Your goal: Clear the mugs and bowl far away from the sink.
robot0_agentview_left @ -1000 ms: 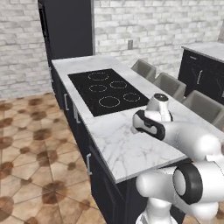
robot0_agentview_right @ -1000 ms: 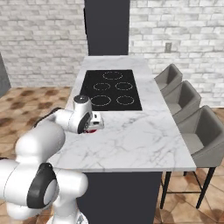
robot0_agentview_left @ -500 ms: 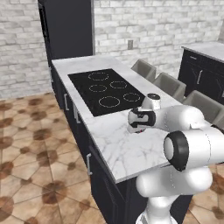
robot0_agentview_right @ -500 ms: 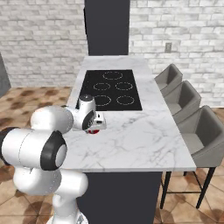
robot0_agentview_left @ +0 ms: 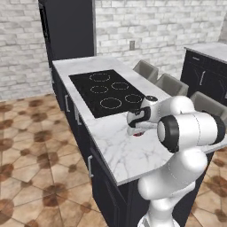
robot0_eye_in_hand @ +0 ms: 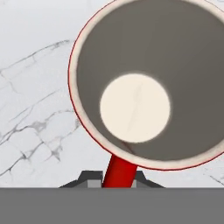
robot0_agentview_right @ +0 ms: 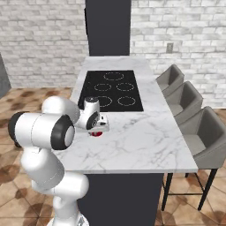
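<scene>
Red mug (robot0_eye_in_hand: 148,83) looms close under the hand camera, its rim and grey inner wall seen from above with a pale cream disc at the bottom, and its glossy red handle (robot0_eye_in_hand: 119,171) runs down between the dark fingertips, so the gripper (robot0_eye_in_hand: 113,178) is clenched on the handle. In the base views only a sliver of the red mug (robot0_agentview_right: 98,133) peeks out under the hand, low over the white marble counter (robot0_agentview_right: 145,141) and just in front of the black stovetop (robot0_agentview_right: 114,89), off its near left corner as seen from the right base camera. From the left base camera the same bit of red (robot0_agentview_left: 138,133) sits beneath the gripper (robot0_agentview_left: 135,128), close to the stovetop's (robot0_agentview_left: 108,92) near edge; whether the mug's base touches the counter cannot be told. The marble beside the mug in the hand view (robot0_eye_in_hand: 35,87) shows grey veining. The arm folds back on itself, with its large white elbow between the cameras and the hand. Three grey stools (robot0_agentview_right: 185,101) line the counter's far side from the stovetop, well apart from the mug.
</scene>
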Available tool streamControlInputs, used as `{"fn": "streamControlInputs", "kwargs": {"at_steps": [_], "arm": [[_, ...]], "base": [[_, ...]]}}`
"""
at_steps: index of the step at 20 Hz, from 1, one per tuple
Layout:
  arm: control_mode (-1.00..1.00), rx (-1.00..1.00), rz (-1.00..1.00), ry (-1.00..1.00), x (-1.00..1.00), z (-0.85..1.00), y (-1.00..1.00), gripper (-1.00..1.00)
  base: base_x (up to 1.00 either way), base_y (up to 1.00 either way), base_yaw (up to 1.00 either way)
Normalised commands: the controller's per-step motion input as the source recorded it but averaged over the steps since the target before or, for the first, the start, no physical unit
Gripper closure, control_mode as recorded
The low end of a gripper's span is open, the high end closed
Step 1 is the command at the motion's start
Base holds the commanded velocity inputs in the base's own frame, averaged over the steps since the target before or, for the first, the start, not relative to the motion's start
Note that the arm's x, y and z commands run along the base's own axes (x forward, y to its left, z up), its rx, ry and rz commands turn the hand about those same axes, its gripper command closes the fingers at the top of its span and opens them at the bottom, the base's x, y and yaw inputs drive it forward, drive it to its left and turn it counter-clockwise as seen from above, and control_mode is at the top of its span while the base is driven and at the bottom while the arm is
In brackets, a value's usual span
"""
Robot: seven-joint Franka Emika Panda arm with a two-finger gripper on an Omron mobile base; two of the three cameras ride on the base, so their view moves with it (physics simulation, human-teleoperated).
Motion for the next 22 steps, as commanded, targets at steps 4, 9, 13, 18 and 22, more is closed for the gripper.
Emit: {"fn": "streamControlInputs", "kwargs": {"at_steps": [4, 9, 13, 18, 22], "arm": [[-1.0, 0.0, 0.0, 0.0, 0.1, -0.33, -0.03, 1.0], [-1.0, 0.0, 0.0, 0.0, 0.14, -0.35, -0.01, 1.0], [-1.0, 0.0, 0.0, 0.0, 0.09, -0.45, 0.0, -1.0], [-1.0, 0.02, 0.0, 0.0, 0.02, -0.03, 0.0, -1.0], [-1.0, 0.03, -0.01, 0.0, 0.0, 0.04, 0.0, -1.0]], "base": [[0.0, 0.0, 0.0], [0.0, 0.0, 0.0], [0.0, 0.0, 0.0], [0.0, 0.0, 0.0], [0.0, 0.0, 0.0]]}}
